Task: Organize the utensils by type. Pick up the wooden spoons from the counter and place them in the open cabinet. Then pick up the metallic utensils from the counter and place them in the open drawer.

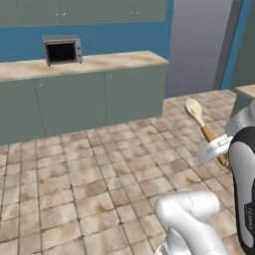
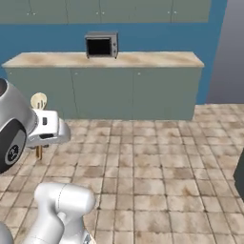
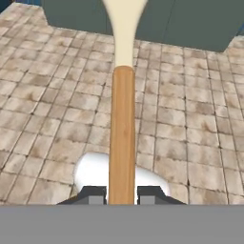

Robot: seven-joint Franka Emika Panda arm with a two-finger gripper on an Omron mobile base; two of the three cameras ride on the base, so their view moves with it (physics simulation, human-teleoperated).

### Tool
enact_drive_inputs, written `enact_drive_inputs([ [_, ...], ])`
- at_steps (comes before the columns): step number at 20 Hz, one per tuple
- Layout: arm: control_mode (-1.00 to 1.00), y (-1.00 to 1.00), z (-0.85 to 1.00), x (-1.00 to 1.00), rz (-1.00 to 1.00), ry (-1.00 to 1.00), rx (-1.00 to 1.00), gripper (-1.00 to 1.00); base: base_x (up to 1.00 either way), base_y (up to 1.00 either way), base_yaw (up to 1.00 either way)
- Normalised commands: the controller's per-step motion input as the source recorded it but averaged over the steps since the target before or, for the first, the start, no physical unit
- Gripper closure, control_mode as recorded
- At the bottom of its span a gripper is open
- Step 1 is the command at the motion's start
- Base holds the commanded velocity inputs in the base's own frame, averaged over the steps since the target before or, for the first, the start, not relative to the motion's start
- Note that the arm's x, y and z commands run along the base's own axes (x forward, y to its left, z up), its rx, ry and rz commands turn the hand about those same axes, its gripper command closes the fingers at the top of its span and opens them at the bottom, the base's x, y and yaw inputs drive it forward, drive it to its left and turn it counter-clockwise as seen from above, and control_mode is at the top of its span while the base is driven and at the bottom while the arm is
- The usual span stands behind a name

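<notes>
My gripper is shut on a wooden spoon, its dark fingertips pressed against both sides of the orange-brown handle. The spoon's pale cream bowl points away from the hand. In the left base view the spoon hangs in the air above the tiled floor, tilted up to the left out of the gripper. In the right base view the spoon stands nearly upright in the gripper at the left. The counter runs along the far wall. The metallic utensils, the open cabinet and the open drawer are out of view.
A toaster oven sits on the far counter, with shut grey-green wall cabinets above it. Brown tiled floor lies between me and that counter. Another counter corner shows at the right edge.
</notes>
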Motion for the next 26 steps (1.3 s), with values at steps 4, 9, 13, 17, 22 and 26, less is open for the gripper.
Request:
enact_drive_inputs([
  [4, 1.00, 0.00, 0.00, 0.00, 0.00, 0.00, 0.00, 1.00, 0.97, 0.51, -0.45],
  [9, 1.00, 0.00, 0.00, 0.00, 0.00, 0.00, 0.00, 1.00, 1.00, 0.48, -0.43],
  [13, 1.00, 0.00, 0.00, 0.00, 0.00, 0.00, 0.00, 1.00, 0.95, 0.45, -0.47],
  [17, 1.00, 0.00, 0.00, 0.00, 0.00, 0.00, 0.00, 1.00, 0.97, 0.44, -0.55],
  [22, 1.00, 0.00, 0.00, 0.00, 0.00, 0.00, 0.00, 1.00, 0.96, 0.69, -0.54],
  [26, 1.00, 0.00, 0.00, 0.00, 0.00, 0.00, 0.00, 1.00, 0.73, 0.66, -0.52],
])
